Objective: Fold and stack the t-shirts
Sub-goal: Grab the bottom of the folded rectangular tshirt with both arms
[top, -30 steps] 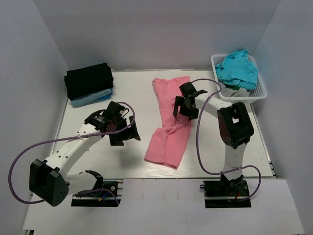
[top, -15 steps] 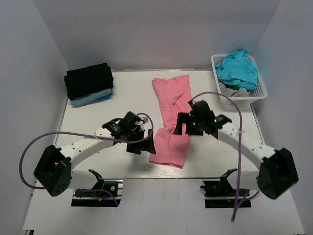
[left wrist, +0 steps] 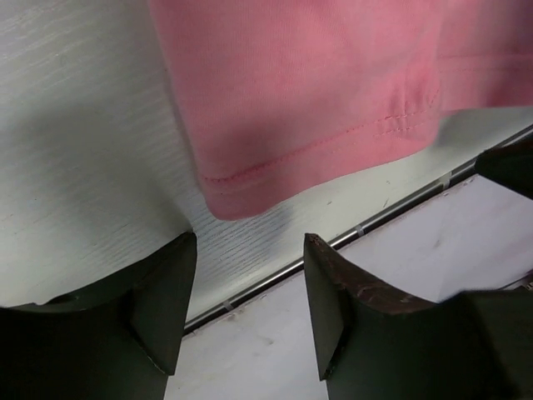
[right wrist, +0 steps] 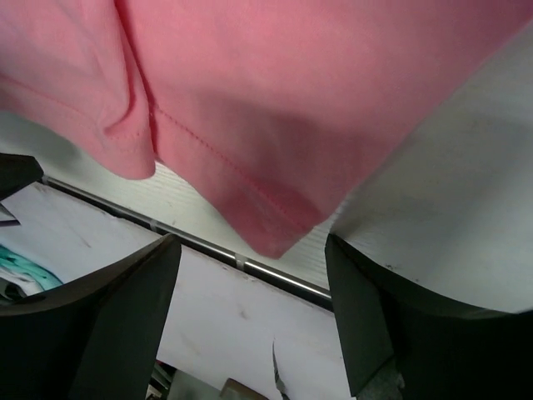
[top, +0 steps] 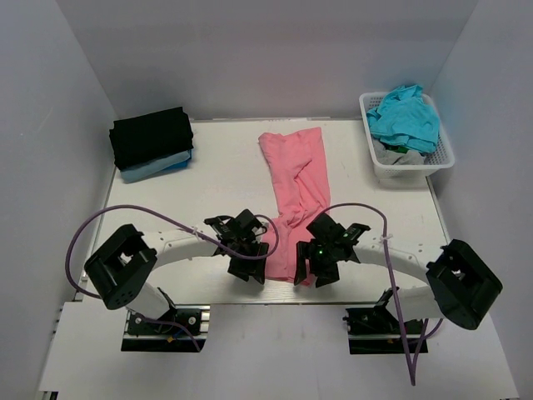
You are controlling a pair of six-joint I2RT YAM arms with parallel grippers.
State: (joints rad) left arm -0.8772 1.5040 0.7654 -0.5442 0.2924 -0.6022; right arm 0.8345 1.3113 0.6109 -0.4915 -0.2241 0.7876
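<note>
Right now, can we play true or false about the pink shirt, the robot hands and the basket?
1. The pink shirt lies long and narrow on the table. True.
2. The white basket is empty. False: a teal shirt is heaped in it.
3. Both the left gripper and the right gripper are at the pink shirt's near hem. True.
4. The left gripper is clamped shut on the hem. False: its jaws stand apart, with the hem corner just ahead of the gap.
5. The folded black shirt sits on top of the light blue shirt. True.
</note>
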